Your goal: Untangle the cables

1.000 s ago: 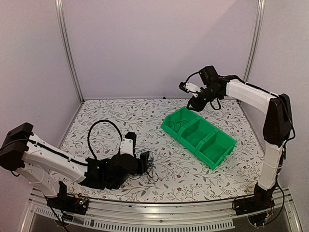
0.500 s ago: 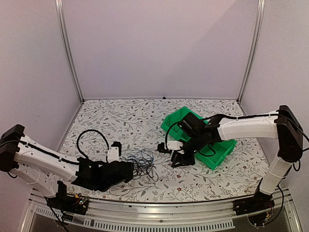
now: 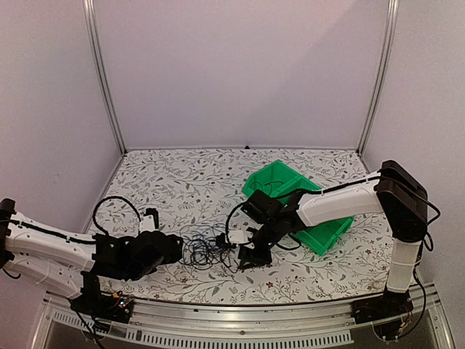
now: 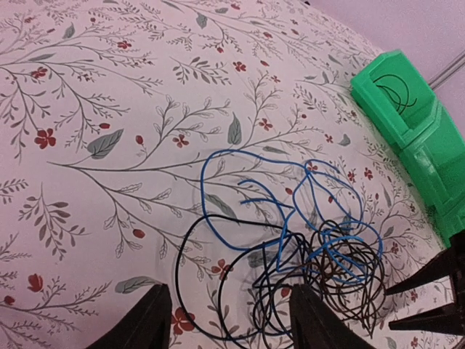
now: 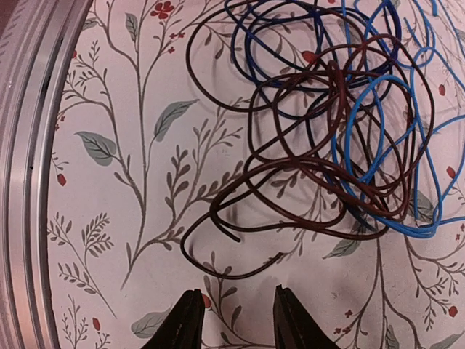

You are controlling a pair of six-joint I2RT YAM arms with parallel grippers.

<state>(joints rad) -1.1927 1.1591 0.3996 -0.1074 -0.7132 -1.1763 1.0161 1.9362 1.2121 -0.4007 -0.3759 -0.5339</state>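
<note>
The cables [image 3: 207, 249] lie as one loose tangle of thin black, brown and blue loops on the flowered table, front centre. My left gripper [image 3: 177, 247] sits low just left of them and is open. In the left wrist view, a black loop of the cables [image 4: 320, 254] lies on the table between the spread fingers of this gripper [image 4: 227, 294]. My right gripper [image 3: 247, 258] hovers just right of the tangle, open and empty. In the right wrist view, the brown end of the cables [image 5: 327, 123] lies just ahead of that gripper [image 5: 236, 294].
A green bin [image 3: 330, 231] with three compartments stands behind the right arm, with a thin black wire [image 4: 396, 91] coiled in its far compartment. The metal rail [image 5: 29, 145] of the table's front edge runs close to the right gripper.
The right arm swung from high behind the bin down to the right side of the tangle. The left arm drew back to the left, uncovering the tangle.
</note>
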